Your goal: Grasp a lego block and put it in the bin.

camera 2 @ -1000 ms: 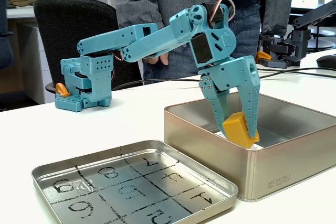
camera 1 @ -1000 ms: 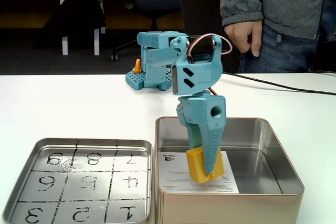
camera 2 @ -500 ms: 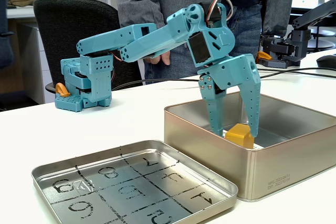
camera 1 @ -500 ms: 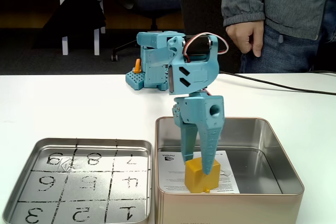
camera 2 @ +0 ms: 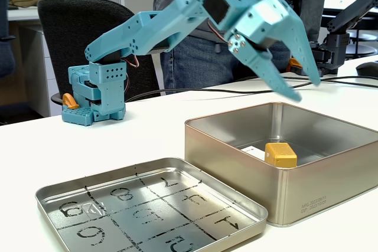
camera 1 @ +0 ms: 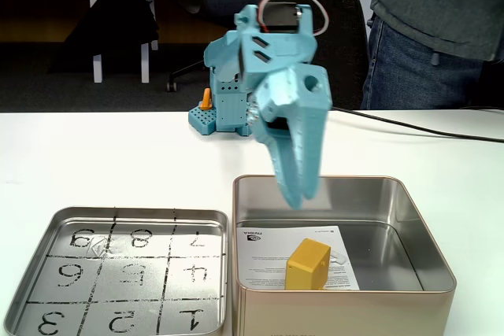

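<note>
Yellow lego block lying on paper sheet in silver bin, released.

Upper right of frame: teal gripper, jaws parted and empty, above the bin. Lower right: lego block lying inside it. Lower left: shallow numbered tray. Behind: a standing person.

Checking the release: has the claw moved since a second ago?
Yes. The claw has risen out of the tin, above its rim, leaving the block on the floor.
</note>
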Robot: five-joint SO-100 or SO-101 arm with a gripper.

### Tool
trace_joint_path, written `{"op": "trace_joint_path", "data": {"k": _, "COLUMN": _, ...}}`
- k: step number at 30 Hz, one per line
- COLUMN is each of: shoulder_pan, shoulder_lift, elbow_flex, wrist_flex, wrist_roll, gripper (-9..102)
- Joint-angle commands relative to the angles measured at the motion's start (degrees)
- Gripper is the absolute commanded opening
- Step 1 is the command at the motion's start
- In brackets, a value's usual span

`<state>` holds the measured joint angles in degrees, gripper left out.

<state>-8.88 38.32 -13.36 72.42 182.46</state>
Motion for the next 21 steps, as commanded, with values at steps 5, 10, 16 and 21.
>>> {"op": "trace_joint_path", "data": {"k": 5, "shoulder_pan": 7.8, "shoulder_lift": 0.2, "elbow_flex": -1.8, "wrist_flex": -10.9, "wrist_roll": 3.3, "gripper": 0}}
{"op": "trace_joint_path", "data": {"k": 10, "shoulder_pan": 12.7, "shoulder_lift": -5.5, "elbow_flex": -1.8, "wrist_flex": -12.9, "wrist_roll": 3.1, "gripper": 0}}
{"op": "trace_joint_path", "data": {"k": 16, "shoulder_pan": 14.8, "shoulder_lift": -9.5, "elbow_flex": -1.8, "wrist_flex": -13.4, "wrist_roll": 3.0, "gripper": 0}}
{"op": "trace_joint_path", "data": {"k": 21, "shoulder_pan": 15.4, "shoulder_lift": -10.5, "elbow_flex": -1.8, "wrist_flex": -13.5, "wrist_roll": 2.9, "gripper": 0}}
